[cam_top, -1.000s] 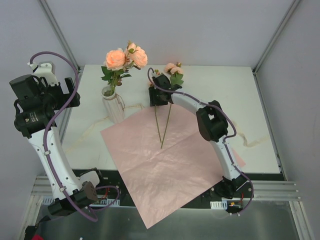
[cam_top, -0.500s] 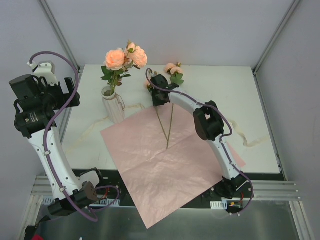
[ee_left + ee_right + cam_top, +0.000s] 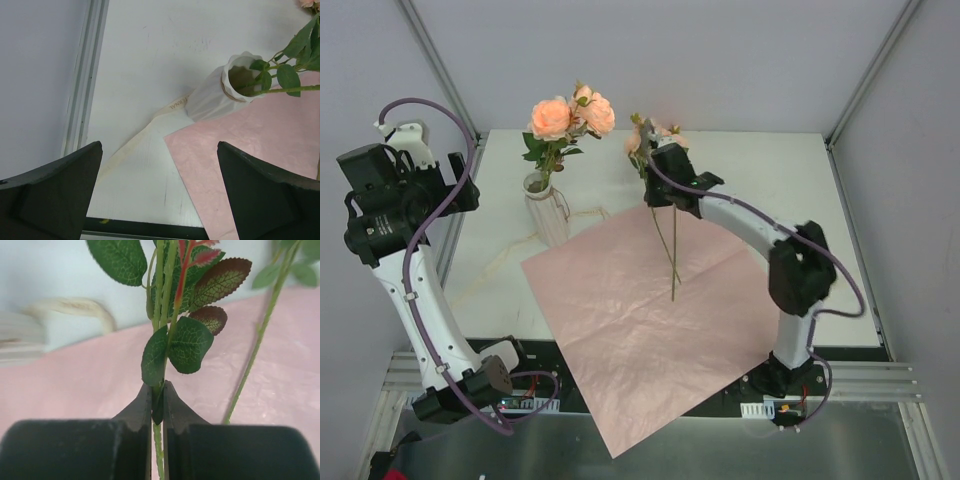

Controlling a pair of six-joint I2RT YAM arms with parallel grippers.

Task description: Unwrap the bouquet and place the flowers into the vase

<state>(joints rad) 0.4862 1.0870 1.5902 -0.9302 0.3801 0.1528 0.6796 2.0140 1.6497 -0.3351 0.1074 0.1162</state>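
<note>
My right pincer (image 3: pixel 157 399) was pressed together on one long thin green stem of the peach-pink, green-leaved flowers (image 3: pixel 189 344), just under the lowest leaves. A second stem (image 3: pixel 261 330) passed just beside my fingers, outside the jaws; whether it hung on the first one I could not tell. I held the flowers in the air, blooms up, the long axis nearly upright and a little tilted. The stem ends hung over the wide pink crinkled paper sheet (image 3: pixel 630 340); if they touched it I could not tell. The small whitish ribbed vase with the narrow neck (image 3: pixel 548 215) stood to my left, at about the same depth on the table, just beside the far left edge of the sheet. It already carried other peach-pink roses (image 3: pixel 565 115). So the coming move, as I judged it, was sideways to the left and then down, stem ends first, into a neck with little free room. My left pincer (image 3: pixel 160 192) was nearer to the vase, high above it, but its fingers stood wide apart and held nothing. The white matte table (image 3: pixel 760 165) was flat, a cream ribbon (image 3: pixel 150 125) lay loose near the foot of the vase, and grey walls closed the sides
</note>
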